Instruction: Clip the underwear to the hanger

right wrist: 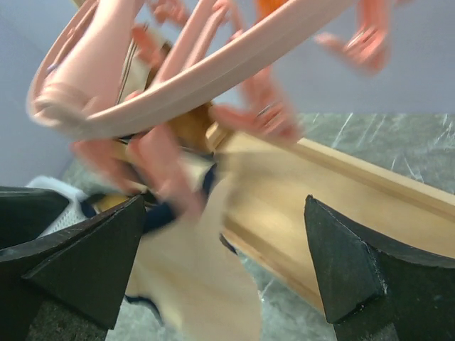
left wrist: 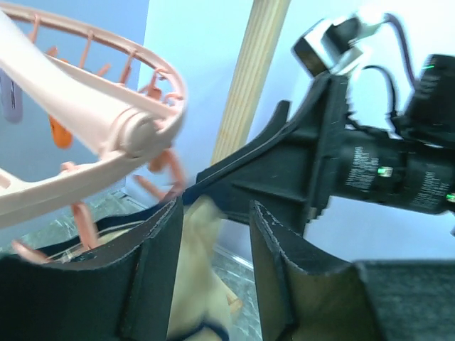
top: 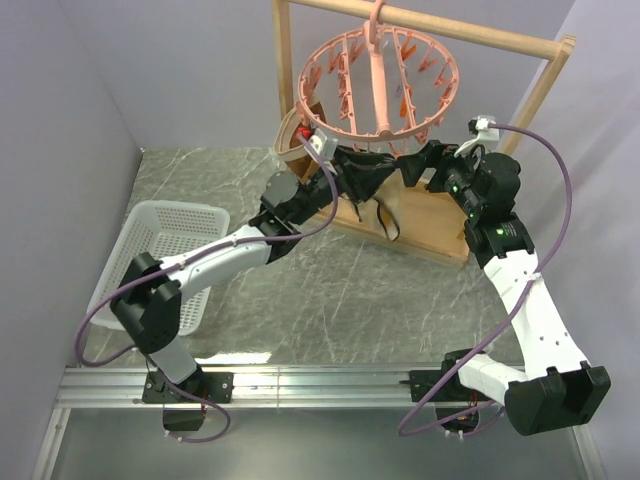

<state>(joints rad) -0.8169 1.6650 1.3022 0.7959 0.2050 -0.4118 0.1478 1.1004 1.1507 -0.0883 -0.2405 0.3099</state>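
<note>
Underwear (right wrist: 188, 284) hangs as a limp beige fold just under the ring of the hanger (top: 380, 75), between the two arms and above the base of the wooden rack (top: 450, 35). Blur hides whether a peg bites it.

Left pincer (left wrist: 213, 213): jaws parted, cloth lying in the gap against one finger with open space beside it, so not pinched.

Right pincer (right wrist: 224, 213): spread wide, empty, facing the cloth from the other side.

Handling judgement: light and soft, will sag and fold, no stiffness to push with. Best hold is probably the black-trimmed waistband edge, likely firmer; present that edge up into a peg.
</note>
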